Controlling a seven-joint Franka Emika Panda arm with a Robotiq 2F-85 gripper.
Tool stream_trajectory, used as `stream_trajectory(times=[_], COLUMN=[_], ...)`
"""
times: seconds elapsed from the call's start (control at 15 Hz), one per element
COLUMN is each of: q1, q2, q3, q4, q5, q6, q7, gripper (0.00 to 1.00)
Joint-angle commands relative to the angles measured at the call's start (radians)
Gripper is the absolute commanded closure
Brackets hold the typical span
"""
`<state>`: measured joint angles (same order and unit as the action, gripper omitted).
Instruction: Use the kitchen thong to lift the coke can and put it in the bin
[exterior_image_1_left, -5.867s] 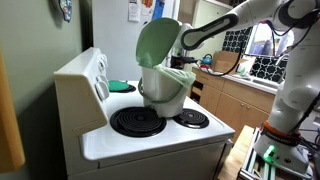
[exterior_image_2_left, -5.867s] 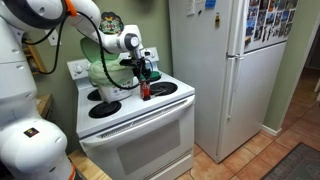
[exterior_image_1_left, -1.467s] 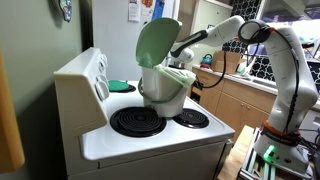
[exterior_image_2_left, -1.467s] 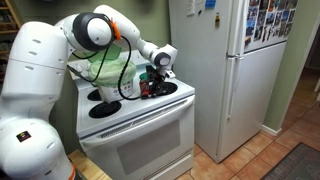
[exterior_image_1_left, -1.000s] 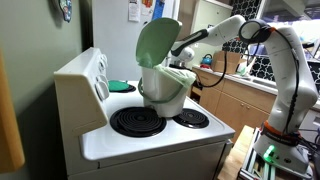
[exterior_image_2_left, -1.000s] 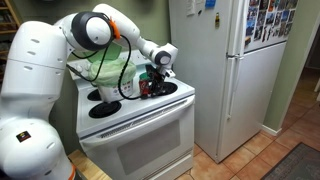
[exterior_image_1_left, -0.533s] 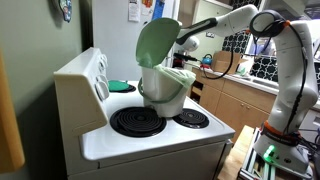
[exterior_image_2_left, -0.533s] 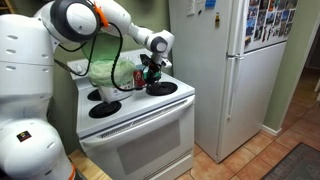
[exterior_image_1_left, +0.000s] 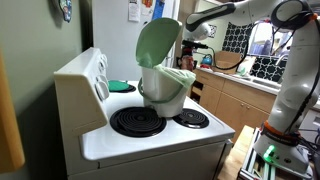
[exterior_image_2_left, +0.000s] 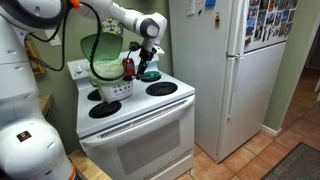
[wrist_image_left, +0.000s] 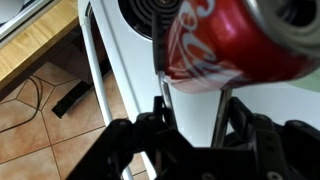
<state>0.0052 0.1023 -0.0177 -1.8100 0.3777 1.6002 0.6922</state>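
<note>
My gripper (exterior_image_2_left: 144, 56) is shut on metal kitchen tongs (wrist_image_left: 162, 95), and the tongs pinch a red Coke can (exterior_image_2_left: 128, 68) held in the air. In the wrist view the can (wrist_image_left: 240, 40) fills the top, between the two tong arms above my fingers (wrist_image_left: 190, 128). The white bin (exterior_image_2_left: 110, 86) stands on the stove with its pale green lid (exterior_image_2_left: 98, 50) raised. The can hangs just beside the bin's rim, at about the height of the liner bag. In an exterior view the bin (exterior_image_1_left: 168, 92) and lid (exterior_image_1_left: 157, 42) leave the can in sight, and my gripper (exterior_image_1_left: 191, 31) is behind them.
The white stove (exterior_image_1_left: 150, 140) has black burners (exterior_image_1_left: 137, 121) and a back panel. A green item (exterior_image_2_left: 150, 75) lies on a rear burner. A white fridge (exterior_image_2_left: 225, 70) stands beside the stove. Wooden cabinets (exterior_image_1_left: 235, 100) lie beyond. Tiled floor (wrist_image_left: 60, 140) is below.
My arm has risen from the stove top and swung toward the bin, carrying the can in the tongs up to the bin's rim.
</note>
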Motion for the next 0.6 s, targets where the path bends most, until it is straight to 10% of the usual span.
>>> stream_trajectory(times=[0.0,0.53], q1=[-0.002,0.007], q2=[-0.091,-0.118], q3=[-0.004,0.023], q4=[-0.056,0.046], q5=[0.017,-0.001], q6=[-0.016,-0.005], q7=[0.106,0.251], gripper=[0.6,0.6])
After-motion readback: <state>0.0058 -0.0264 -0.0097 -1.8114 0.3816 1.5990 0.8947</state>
